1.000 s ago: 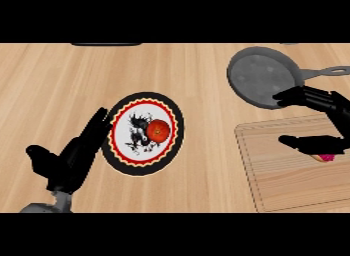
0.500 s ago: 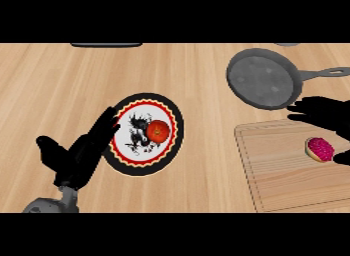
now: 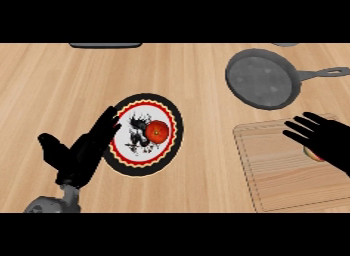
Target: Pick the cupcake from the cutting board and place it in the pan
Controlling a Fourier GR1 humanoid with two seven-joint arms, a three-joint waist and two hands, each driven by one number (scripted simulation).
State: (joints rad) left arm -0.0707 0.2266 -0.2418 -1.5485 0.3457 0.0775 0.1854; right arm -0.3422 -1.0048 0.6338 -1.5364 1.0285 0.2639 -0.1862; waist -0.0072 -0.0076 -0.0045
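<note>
a kitchen, shown by its counter and cookware

a kitchen counter is seen from steeply above. the place is given away by what is laid out: a worktop (image 3: pixel 74 85) of pale wood grain, on which a dark grey pan (image 3: pixel 263 82) with a long handle is set. a wooden cutting board (image 3: pixel 281 185) is placed near the pan, and a round plate (image 3: pixel 172 145) with a patterned rim is laid to the board's left.

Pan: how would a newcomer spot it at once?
On the wooden counter, look far right, beyond the cutting board. The pan is round and dark grey. Unlike the patterned plate, it has a handle pointing right.
</note>
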